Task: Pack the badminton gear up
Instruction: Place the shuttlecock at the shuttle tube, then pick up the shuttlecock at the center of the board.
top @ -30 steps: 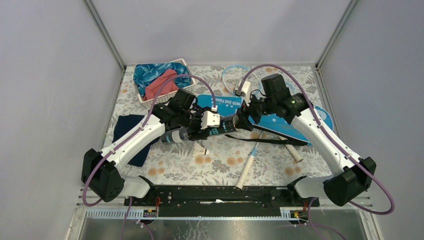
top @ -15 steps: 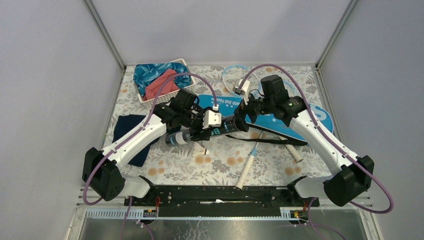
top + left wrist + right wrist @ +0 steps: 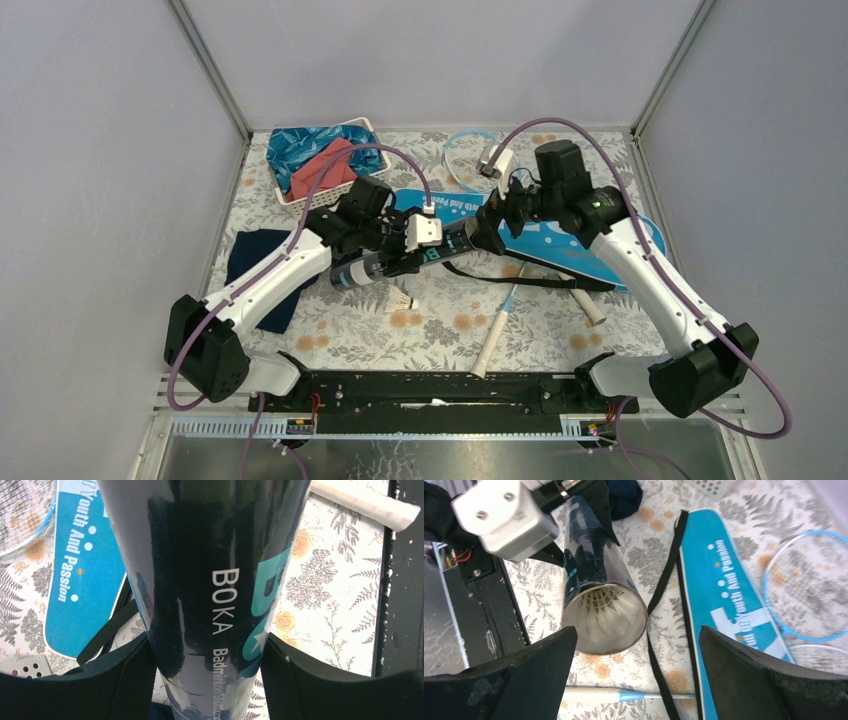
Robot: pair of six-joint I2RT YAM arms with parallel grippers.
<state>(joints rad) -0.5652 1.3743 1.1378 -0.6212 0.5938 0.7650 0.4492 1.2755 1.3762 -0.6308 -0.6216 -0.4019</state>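
1. 2 arms meet over the middle of the table (image 3: 560, 330). The left gripper (image 3: 398, 262) is clamped round the black tube (image 3: 455, 243) at mid-body, holding it off the surface.
2. The tube's long axis runs roughly along the near edge, with its open mouth toward the right edge. It points straight at the right gripper (image 3: 636, 635), whose fingers are spread wide, hold nothing and sit just off the rim.
3. 1 shuttlecock (image 3: 606, 612) sits inside the mouth, feathers showing.
4. 1 loose shuttlecock (image 3: 402, 300) lies nearer the near edge, close under the left gripper. That hand is busy, so I'd guess the right fetches it.
5. The blue bag (image 3: 575, 248) lies flat toward the right edge.
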